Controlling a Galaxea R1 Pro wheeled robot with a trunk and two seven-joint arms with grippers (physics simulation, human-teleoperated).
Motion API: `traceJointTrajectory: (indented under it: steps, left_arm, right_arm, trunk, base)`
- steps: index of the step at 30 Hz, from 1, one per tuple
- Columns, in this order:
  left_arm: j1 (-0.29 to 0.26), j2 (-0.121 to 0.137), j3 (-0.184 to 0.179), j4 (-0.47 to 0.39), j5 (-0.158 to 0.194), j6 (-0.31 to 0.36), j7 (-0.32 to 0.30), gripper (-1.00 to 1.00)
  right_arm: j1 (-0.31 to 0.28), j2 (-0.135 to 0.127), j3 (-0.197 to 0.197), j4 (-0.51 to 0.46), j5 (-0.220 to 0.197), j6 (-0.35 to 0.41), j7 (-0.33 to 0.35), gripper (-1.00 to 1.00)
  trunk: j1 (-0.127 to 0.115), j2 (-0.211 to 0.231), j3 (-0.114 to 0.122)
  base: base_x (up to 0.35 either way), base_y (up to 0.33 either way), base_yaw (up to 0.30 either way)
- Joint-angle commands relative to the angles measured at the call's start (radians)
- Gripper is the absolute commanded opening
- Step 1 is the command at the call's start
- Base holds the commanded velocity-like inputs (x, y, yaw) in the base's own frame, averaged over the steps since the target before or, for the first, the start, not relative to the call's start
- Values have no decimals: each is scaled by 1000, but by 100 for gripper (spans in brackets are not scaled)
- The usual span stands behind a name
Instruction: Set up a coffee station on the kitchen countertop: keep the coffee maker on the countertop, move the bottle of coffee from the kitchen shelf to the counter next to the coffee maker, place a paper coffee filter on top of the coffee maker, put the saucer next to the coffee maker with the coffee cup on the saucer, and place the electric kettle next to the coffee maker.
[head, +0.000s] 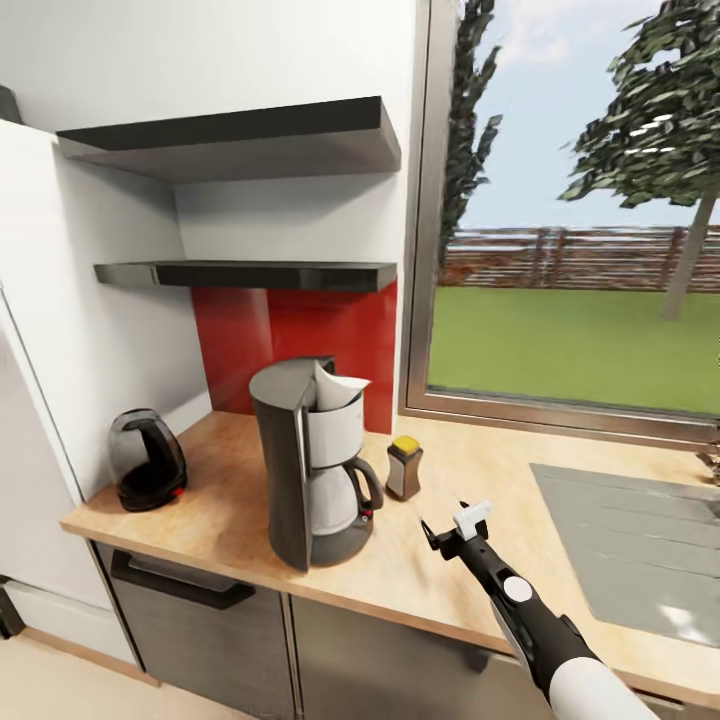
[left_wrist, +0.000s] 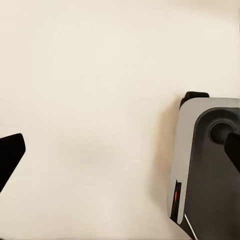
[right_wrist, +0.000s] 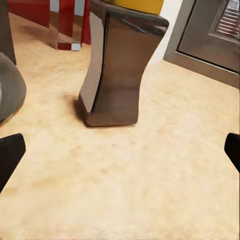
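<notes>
The coffee maker (head: 315, 470) stands on the kitchen countertop (head: 230, 520) with the white paper coffee filter (head: 337, 386) sticking up from its top. The bottle of coffee (head: 404, 467) is on the counter just right of it, and it looms close in the right wrist view (right_wrist: 112, 75). My right gripper (head: 452, 527) hovers open and empty a little in front of the bottle, which stands ahead of its fingertips (right_wrist: 11, 155). The electric kettle (head: 147, 460) sits at the counter's left end. My left gripper (left_wrist: 120, 152) is open over pale floor. The kitchen shelf (head: 250, 273) is bare. Saucer and coffee cup are out of view.
A thicker upper shelf (head: 230, 135) hangs above the lower one. A grey inset panel (head: 640, 540) lies in the counter at the right, below a large window (head: 570, 250). A white tall unit (head: 40, 400) bounds the left end. A grey machine body (left_wrist: 207, 165) shows beside the left fingers.
</notes>
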Motion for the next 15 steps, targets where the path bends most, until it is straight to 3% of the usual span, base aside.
traceJointTrajectory:
  steps: [1,5,15]
  left_arm:
    - [0,0,2,1,6,-3,-1,100]
    - [0,0,3,1,8,-3,-1,100]
    - [0,0,3,-5,9,-5,-1,100]
  right_arm:
    - [0,0,0,1,2,-3,2,100]
    - [0,1,0,1,2,-3,1,100]
    - [0,11,-3,4,-4,-5,-13,100]
  trunk:
    - [0,-1,0]
    - [0,-1,0]
    - [0,-1,0]
  base:
    - [-328,-44,0]
    - [-333,-5,0]
    - [-279,187,0]
